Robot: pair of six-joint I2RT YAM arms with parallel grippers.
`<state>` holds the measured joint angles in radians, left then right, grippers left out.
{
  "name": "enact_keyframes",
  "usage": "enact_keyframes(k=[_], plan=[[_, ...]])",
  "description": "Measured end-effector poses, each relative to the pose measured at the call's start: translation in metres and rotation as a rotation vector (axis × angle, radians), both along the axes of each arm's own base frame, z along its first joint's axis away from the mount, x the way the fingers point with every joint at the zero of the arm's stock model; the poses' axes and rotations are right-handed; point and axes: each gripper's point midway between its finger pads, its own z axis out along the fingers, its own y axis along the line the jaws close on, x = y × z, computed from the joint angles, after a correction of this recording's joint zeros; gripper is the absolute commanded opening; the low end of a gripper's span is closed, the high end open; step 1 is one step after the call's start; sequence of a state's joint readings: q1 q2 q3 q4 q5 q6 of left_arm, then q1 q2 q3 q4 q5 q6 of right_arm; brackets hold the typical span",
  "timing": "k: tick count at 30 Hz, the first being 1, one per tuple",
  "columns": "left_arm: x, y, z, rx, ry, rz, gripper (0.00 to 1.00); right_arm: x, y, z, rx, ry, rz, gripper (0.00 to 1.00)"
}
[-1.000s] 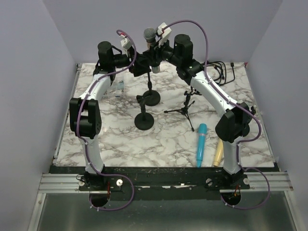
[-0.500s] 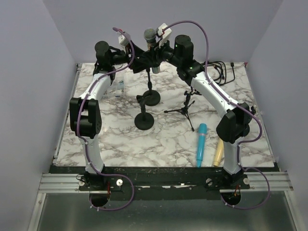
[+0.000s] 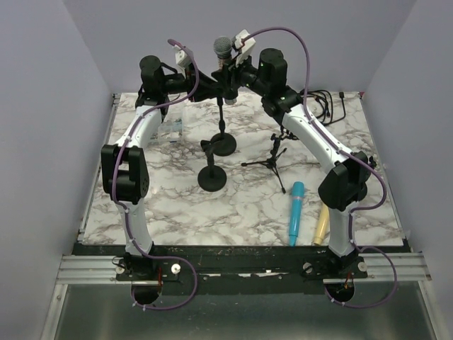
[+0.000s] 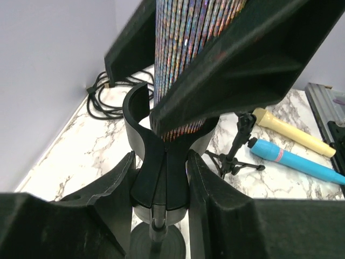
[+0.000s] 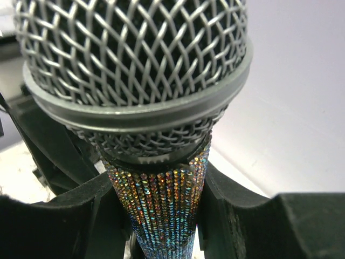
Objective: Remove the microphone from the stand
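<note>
Two claws meet high above the bench [image 3: 177, 205]. Our right claw [image 5: 161, 216] is clamped on the microphone [image 5: 135, 70] just under its mesh head. Our left claw [image 4: 160, 199] pinches the stand clip [image 4: 145, 140], where the handle's tail sits. If that clip binds, our pull could lift or topple the stand [image 3: 221, 120], and a skewed pull may slip on the sequins.

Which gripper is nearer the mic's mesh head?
Right: the right gripper clamps the glitter handle just under the mesh head; the left gripper sits lower, closed on the stand clip.
</note>
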<state>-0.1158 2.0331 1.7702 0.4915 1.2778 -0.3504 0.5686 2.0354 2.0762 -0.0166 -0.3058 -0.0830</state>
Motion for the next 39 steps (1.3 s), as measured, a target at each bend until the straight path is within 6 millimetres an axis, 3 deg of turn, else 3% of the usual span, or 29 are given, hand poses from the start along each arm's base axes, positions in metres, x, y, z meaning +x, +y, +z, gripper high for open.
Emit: enact_keyframes(k=[4,10,16,19,22,25,28,33,39], plan=[[0.001,0.0,0.0,0.029,-0.001,0.024,0.0,0.0,-0.002,0.026,0.041,-0.041,-0.013,0.01],[0.002,-0.001,-0.002,0.063,-0.001,0.046,0.0,-0.004,-0.011,0.084,0.14,-0.128,-0.055,0.01],[0.002,0.0,-0.002,0.08,0.001,0.074,0.02,-0.008,-0.036,0.124,0.226,-0.158,-0.177,0.01],[0.005,0.0,-0.001,0.086,0.018,0.103,0.41,-0.019,-0.055,0.14,0.264,-0.15,-0.234,0.01],[0.009,0.002,0.0,0.095,0.053,0.136,0.55,-0.04,-0.075,0.143,0.281,-0.114,-0.265,0.01],[0.011,0.003,-0.001,0.098,0.066,0.155,0.62,-0.063,-0.091,0.127,0.279,-0.053,-0.277,0.01],[0.012,0.005,-0.005,0.104,0.106,0.176,0.68,-0.082,-0.099,0.097,0.263,0.037,-0.269,0.01],[0.01,0.007,-0.018,0.118,0.207,0.197,0.98,-0.113,-0.098,0.025,0.212,0.263,-0.215,0.01],[0.011,0.009,-0.023,0.124,0.264,0.228,0.99,-0.162,-0.104,-0.062,0.138,0.564,-0.174,0.01]])
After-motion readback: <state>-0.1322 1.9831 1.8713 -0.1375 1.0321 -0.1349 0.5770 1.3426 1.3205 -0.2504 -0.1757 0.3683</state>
